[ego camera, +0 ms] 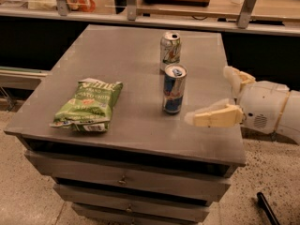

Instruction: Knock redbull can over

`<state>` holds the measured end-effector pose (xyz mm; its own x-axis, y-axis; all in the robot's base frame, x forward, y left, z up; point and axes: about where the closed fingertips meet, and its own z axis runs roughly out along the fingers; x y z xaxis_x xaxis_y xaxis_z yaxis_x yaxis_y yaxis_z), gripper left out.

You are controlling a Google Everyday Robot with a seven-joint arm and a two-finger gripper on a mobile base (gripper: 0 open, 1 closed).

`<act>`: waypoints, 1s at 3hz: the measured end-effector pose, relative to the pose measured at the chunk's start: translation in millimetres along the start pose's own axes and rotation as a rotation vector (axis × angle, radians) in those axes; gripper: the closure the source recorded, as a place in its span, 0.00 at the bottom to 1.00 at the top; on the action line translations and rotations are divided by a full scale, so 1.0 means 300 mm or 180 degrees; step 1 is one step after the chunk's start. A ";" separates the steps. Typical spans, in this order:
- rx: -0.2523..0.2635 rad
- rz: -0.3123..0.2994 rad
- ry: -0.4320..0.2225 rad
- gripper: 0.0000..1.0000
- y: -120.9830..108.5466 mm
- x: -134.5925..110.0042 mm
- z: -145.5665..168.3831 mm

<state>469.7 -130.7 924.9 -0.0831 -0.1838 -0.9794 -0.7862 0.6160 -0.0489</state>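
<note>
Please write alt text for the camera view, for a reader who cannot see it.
A robot's cream two-finger gripper, spread open, hangs over the right side of a grey table, near an upright slim blue and silver redbull can without touching it. Behind stands a silver-white can with green markings; a green chip bag lies left.

Blue-silver redbull can (174,89); seemingly cream gripper (208,95) beside

On the grey metal desk (117,130), the slim blue-and-silver redbull can (174,89) stands right of centre. The silver-white metal can (170,50) stands just behind it at 12 o'clock. The green foil chip bag (88,105) lies well apart at 9 o'clock. The cream two-finger tool (208,96) hovers near at 4 o'clock.
</note>
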 end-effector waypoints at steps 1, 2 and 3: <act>-0.0026 -0.0012 -0.0180 0.00 0.017 0.026 0.105; -0.0073 -0.0010 -0.0263 0.00 0.032 0.039 0.160; -0.0131 -0.0034 -0.0325 0.00 0.057 0.043 0.210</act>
<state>493.8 -74.3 899.2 -0.0134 -0.1099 -0.9939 -0.8114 0.5820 -0.0534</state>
